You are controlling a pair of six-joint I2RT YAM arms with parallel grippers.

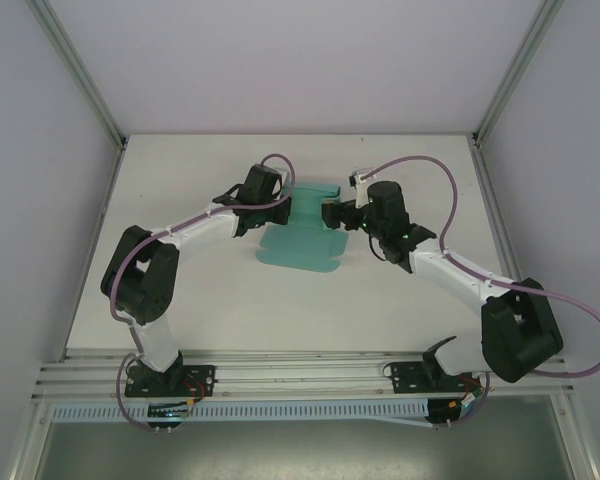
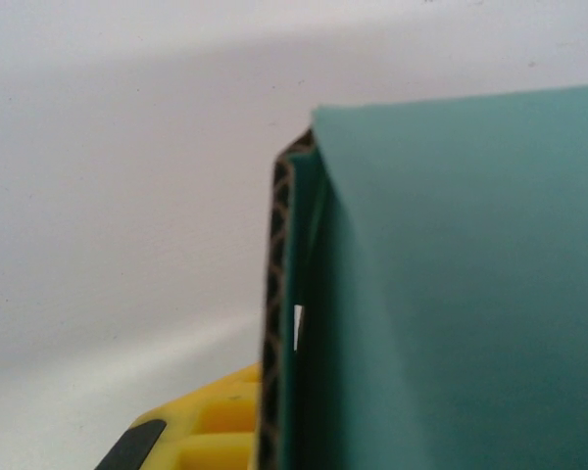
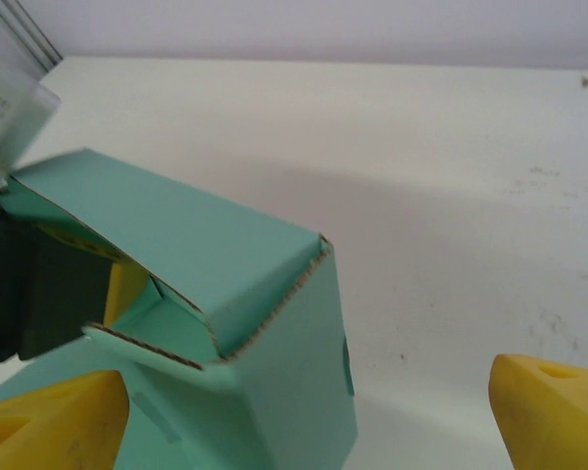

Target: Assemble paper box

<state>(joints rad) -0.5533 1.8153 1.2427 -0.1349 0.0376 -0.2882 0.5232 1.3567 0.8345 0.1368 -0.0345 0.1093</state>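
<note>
One paper box [image 1: 302, 240] lies on one bench [image 1: 210, 310], and two arms reach it, each with one pair of fingers. From above, the teal box sits about mid-bench. Its folded-up part is at the 12 o'clock end, and a flat flap with rounded corners spreads on the bench toward 6 o'clock.

The left fingers [image 2: 211, 431] come at the raised part from about 9 o'clock and are clenched on the box. In the left wrist view one yellow finger lies just beside the corrugated edge of an upright wall, and the teal card covers the other finger.

The right fingers [image 3: 554, 411] come in from about 3 o'clock and are released, spread wide. In the right wrist view one yellow tip sits at 7 o'clock in front of the card and the other at 5 o'clock, apart from it. The box's folded corner stands between the two tips, nearer the 7 o'clock one. Whether that tip touches the card I cannot tell.
</note>
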